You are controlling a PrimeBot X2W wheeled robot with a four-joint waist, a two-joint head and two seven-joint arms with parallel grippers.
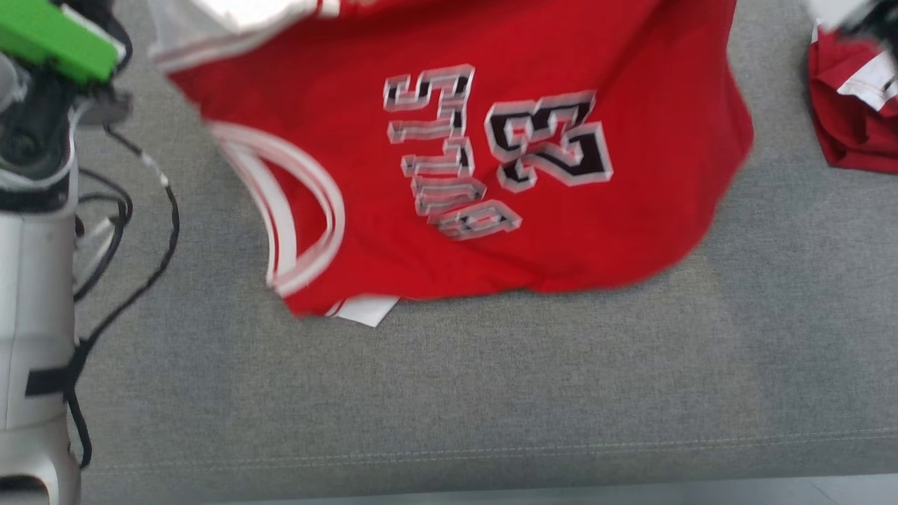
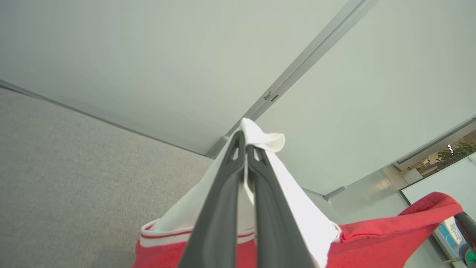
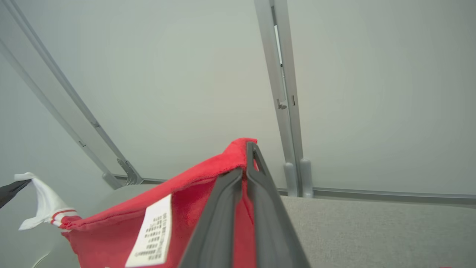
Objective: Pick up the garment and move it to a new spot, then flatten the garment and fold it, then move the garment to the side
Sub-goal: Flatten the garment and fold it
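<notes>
**Mostly aloft: jersey hung from two thin pinches**

The red jersey (image 1: 449,175) hung between both arms, with its lower part draped on the grey cushion (image 1: 491,393) and its printed number facing up.

The left gripper (image 2: 245,143) was clamped tight on a fold of white trim (image 2: 260,136), with only a little cloth showing past the tips. The right gripper (image 3: 246,158) was clenched on a red edge not far from the care label (image 3: 150,230); its hold also looked shallow.

Risks judged from here:
- Either pinch could slip if the arms pulled apart too hard, because so little fabric sat between the fingers. One corner would then drop and the jersey would bunch up.
- The trailing part could drag on the cushion during the move and roll under itself, which would leave creases to flatten later.
- A second red garment (image 1: 852,119) lay at the right edge of the cushion. Setting the jersey down too far that way could overlap the two.
- Loose cables (image 1: 140,280) hung beside the left arm, near the jersey's armhole; a snag seemed possible.
</notes>
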